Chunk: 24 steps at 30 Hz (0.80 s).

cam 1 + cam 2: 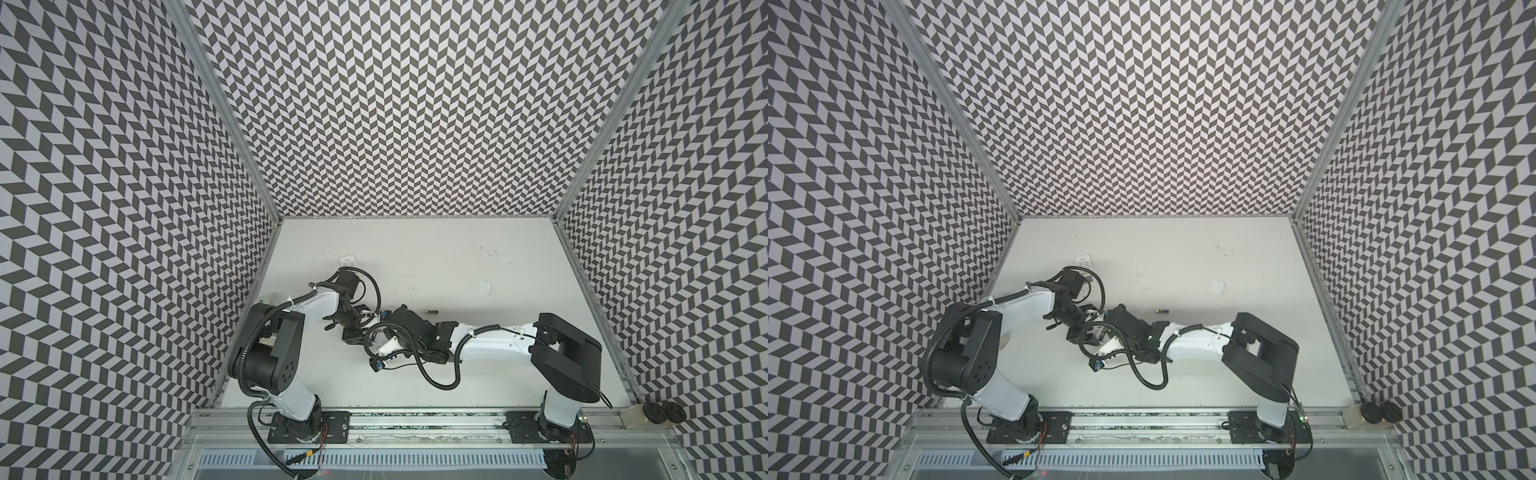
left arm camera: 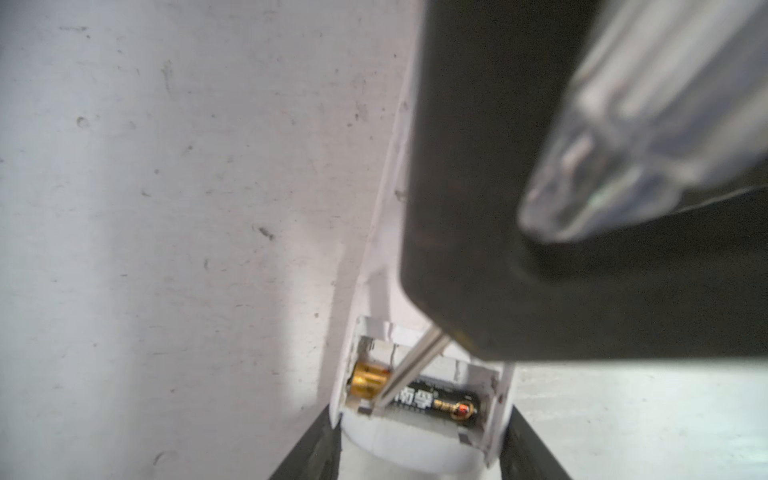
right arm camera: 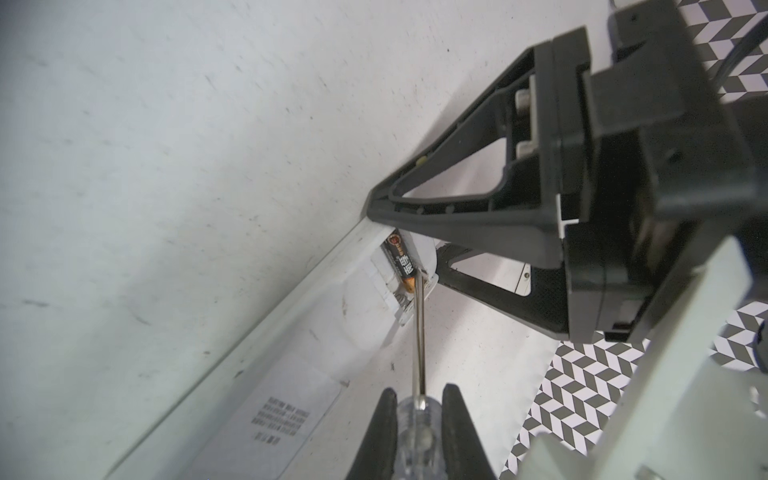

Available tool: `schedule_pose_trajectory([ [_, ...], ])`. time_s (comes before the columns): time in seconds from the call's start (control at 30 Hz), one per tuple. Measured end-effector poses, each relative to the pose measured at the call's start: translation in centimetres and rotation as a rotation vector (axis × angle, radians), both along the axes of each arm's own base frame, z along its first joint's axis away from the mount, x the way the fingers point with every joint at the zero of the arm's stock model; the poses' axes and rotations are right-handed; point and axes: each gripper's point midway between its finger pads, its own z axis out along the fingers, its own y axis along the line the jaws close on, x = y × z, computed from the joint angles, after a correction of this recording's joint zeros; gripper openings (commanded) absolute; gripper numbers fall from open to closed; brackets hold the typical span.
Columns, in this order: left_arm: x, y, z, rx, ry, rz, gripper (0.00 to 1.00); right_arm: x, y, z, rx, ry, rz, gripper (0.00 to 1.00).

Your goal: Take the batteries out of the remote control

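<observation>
**A:** What was the right tool doing?

**B:** It was clamped tight on the clear handle of the screwdriver, fingers nearly together. The thin metal shaft reached to the remote control, and its tip touched the gold end of the seated battery.

**A:** And the left tool?

**B:** It gripped the remote control across its width at the compartment end, one finger against each long edge. The remote lay back-up on the worktop.

**A:** What was in the battery compartment?

**B:** It stood open, and one cell showed in it. The seated battery lay crosswise in the slot nearest the remote's end. It was black with pale printed characters, gold at one end, with an orange-red mark near the other.

**A:** Any cell outside it?

**B:** Yes. In both top views the loose battery lay on its side on the worktop, a little below the middle of the frame. It was just right of where the two tools met and touched neither. It was dark with a gold end.
</observation>
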Motion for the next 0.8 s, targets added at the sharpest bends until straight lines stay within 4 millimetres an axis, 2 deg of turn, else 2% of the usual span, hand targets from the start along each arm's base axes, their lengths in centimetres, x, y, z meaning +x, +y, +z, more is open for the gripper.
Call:
schedule_pose_trajectory([
  [0.33, -0.2, -0.6, 0.0, 0.0, 0.0, 0.013, 0.57, -1.3, -1.0, -0.2, -0.032, 0.046, 0.009, 0.0],
  [0.8, -0.3, -0.9, -0.1, 0.008, -0.021, 0.017, 0.57, -1.2, -0.9, -1.1, -0.005, 0.069, -0.038, 0.0],
])
